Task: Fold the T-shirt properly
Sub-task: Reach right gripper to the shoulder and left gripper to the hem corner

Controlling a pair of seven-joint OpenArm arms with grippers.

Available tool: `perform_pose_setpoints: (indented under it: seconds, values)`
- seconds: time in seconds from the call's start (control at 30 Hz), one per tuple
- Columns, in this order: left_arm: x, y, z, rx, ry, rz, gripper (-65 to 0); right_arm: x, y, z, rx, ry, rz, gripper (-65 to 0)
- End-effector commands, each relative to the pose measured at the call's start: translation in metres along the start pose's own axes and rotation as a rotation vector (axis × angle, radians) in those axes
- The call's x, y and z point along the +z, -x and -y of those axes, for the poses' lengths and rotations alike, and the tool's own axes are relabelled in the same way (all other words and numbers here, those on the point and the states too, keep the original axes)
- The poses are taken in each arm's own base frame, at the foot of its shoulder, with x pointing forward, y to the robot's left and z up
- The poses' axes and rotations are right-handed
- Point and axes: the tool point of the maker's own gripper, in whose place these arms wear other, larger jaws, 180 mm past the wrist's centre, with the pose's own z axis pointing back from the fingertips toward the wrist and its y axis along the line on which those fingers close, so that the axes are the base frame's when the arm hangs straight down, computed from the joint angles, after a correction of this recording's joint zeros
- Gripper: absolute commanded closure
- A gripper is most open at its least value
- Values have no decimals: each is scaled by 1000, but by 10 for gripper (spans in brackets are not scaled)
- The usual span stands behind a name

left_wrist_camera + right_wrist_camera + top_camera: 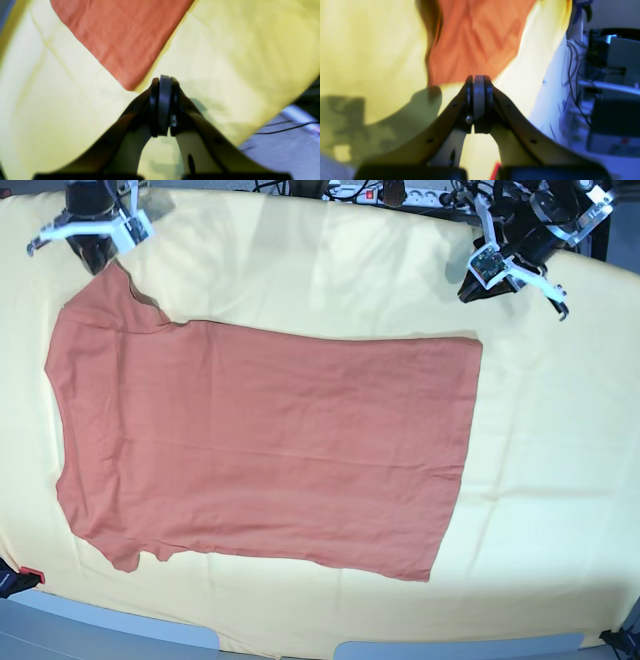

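In both wrist views the nearest thing is the gripper itself. The left gripper (162,82) fills the lower middle of its frame, jaws pressed together on nothing, tips just beside a corner of the shirt (122,37) that points down from the upper middle. The right gripper (479,81) is likewise closed and empty, its tips at the lower edge of the shirt (477,42), where a raised, shadowed fold runs down the upper middle left.

In the base view the shirt (270,445) lies spread flat across the centre, lengthwise left to right. Its straight hem edge stands at centre right, running top to bottom; the sleeves jut out at upper left and lower left. The long top and bottom edges are nearly straight, with slight wrinkles.

The yellow cloth (560,480) shows bare on all sides of the shirt: a wide band at right, a broad strip along the top, narrower strips at bottom and left. The right gripper (95,230) sits at upper left, just above the upper sleeve; the left gripper (515,270) sits at upper right, near the hem's top corner. Cables (370,192) cluster at the top edge.
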Motion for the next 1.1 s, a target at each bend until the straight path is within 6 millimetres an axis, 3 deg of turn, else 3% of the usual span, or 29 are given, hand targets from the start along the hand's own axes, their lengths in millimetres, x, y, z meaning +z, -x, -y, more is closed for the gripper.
perform_pose_setpoints:
  seconds: [0.0, 0.1, 0.13, 0.27, 0.33, 0.37, 0.47, 0.53, 0.9, 1.07]
  values:
    - [0, -7, -10, -37, -22, 37, 0, -2, -10, 8, 7, 9, 39, 0]
    - [-8, -3, -23, -93, -18, 76, 0, -15, -30, 10, -32, -31, 110, 0]
    - [-11, 1, -25, -112, 3, 86, -39, -17, -35, 8, -37, -57, 131, 0]
    - [-25, 19, -36, -149, 80, 102, -314, -18, -52, -5, -68, -155, 202, 0]
    - [-33, 26, -45, -163, 103, 109, -383, -18, -56, -8, -89, -174, 218, 0]
    - [-37, 29, -48, -174, 119, 109, -391, -18, -56, -7, -93, -171, 218, -36]
    - [-50, 39, -54, -233, 149, 80, -391, -19, -55, -6, -101, -161, 212, -293]
    - [-60, 43, -56, -288, 162, 58, -391, -18, -56, -7, -116, -172, 215, -406]
    - [-100, 34, -40, -468, 273, 66, -391, -31, -30, -24, -143, -208, 134, -420]
    - [-111, 44, -39, -568, 291, 28, -376, -32, -28, -26, -143, -211, 127, -420]
